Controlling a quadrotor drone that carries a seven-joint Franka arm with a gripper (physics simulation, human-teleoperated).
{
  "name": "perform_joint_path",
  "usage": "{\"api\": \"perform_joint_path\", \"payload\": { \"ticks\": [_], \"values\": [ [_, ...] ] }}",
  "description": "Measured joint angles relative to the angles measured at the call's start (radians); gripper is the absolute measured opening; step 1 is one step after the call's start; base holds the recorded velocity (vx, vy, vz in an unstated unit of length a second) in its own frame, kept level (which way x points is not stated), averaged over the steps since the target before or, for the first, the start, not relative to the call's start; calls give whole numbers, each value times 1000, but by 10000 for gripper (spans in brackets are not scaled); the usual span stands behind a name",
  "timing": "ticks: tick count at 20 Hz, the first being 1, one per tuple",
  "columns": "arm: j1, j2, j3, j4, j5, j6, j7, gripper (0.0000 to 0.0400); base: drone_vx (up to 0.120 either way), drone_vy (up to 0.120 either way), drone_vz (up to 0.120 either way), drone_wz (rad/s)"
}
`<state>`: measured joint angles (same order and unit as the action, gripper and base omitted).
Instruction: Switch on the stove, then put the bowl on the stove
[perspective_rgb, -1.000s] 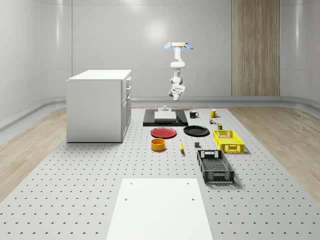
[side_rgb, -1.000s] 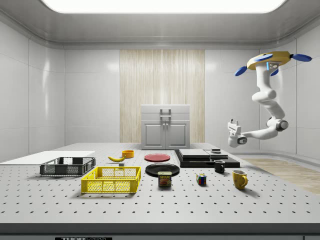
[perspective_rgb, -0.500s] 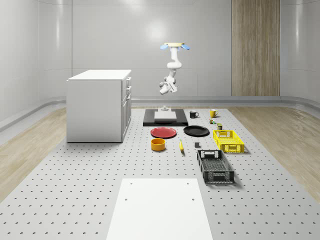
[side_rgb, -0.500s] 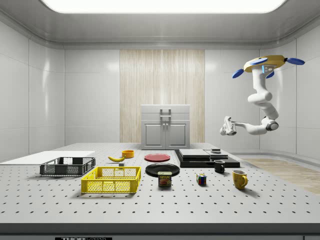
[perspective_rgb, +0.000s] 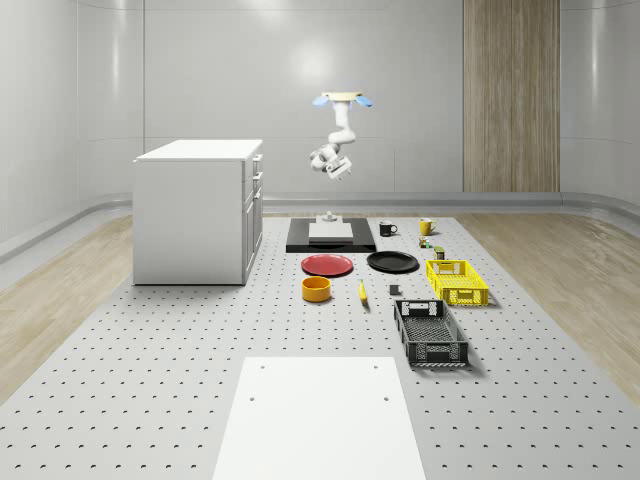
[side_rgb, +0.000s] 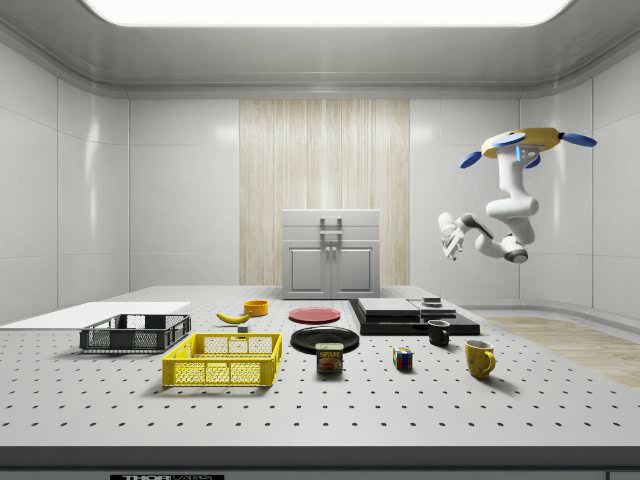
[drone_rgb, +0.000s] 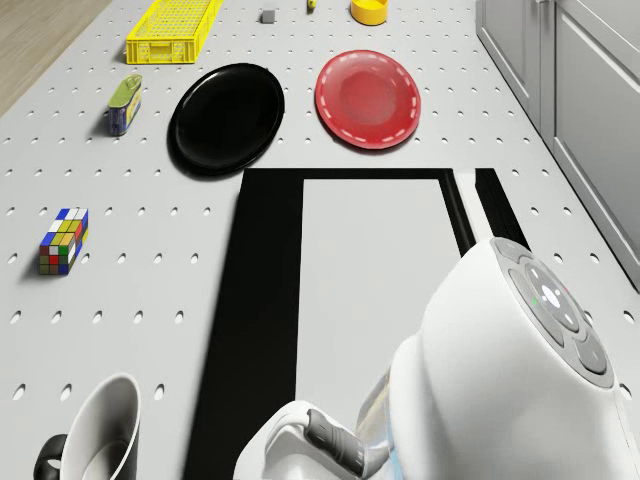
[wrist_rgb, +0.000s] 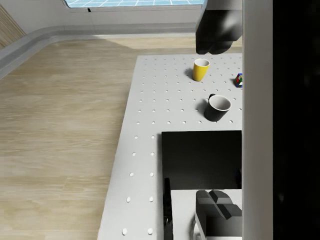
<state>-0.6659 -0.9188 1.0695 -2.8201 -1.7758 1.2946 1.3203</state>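
hovering high over stove's far end | gripper raised, jaw state unreadable | stove knob well below, orange bowl beyond

A simulated test lab, not a lived-in kitchen: a wide grey desk drilled with a regular grid of holes stands in a bare room with smooth pale walls and a wood-panelled strip. Below the end effector sit a flat stove, plates, mugs and crates, set out like test props.
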Motion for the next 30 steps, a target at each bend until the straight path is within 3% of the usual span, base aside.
{"api": "perform_joint_path", "payload": {
  "ticks": [5, 10, 14, 24, 30],
  "values": [
    [-196, -57, 102, -59, -155, -90, 131, 400, 0, -120, -120, 0],
    [-297, -101, 151, -73, -201, -126, 198, 400, 112, -120, -120, 0],
    [-339, -129, 173, -76, -207, -129, 227, 400, 120, -100, -120, 0],
    [-386, -188, 203, -74, -190, -98, 264, 400, 120, 0, -120, 0],
    [-401, -220, 215, -72, -175, -72, 277, 400, 13, 0, -120, 0]
  ]
}}
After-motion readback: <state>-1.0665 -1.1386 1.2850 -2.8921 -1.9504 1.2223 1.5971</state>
